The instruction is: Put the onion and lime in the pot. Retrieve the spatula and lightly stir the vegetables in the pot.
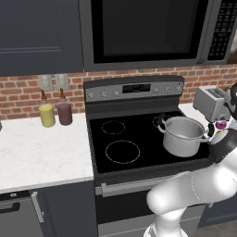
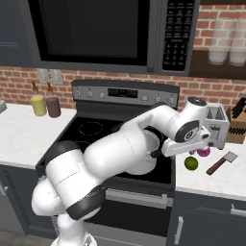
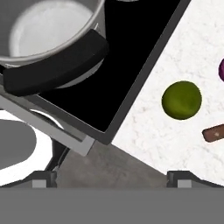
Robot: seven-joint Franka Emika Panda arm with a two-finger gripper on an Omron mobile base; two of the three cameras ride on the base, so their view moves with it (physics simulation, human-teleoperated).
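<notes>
Fingers of the hand (image 3: 112, 177) stand wide apart with nothing between them, hanging above the front edge of the stove (image 3: 131, 57) where black glass meets the white table (image 3: 175, 144). In the right base view the hand (image 2: 207, 142) sits at the end of the arm, just over the lime (image 2: 191, 163) and onion (image 2: 203, 152).

From the hand camera, the lime (image 3: 181, 99) lies on the table, off to one side of the line between the fingertips, and the onion (image 3: 221, 70) shows as a purple sliver at the frame's edge, beyond the lime. A brown handle end (image 3: 213, 133) of the spatula (image 2: 221, 163) pokes in near the lime; the right base view shows its blade resting further out on the table.

The pot (image 3: 48, 35) sits on the near right burner, apparently empty, its black handle (image 3: 57, 65) facing the hand.

The step in hand looks like the first pick, probably the lime, since it lies closest. To do it well, the hand should shift sideways until the lime sits centred between the fingers, then come straight down and close around the widest part. A round fruit will likely roll if one finger touches first, so centring matters more than speed. Keep clear of the spatula handle during the descent.
</notes>
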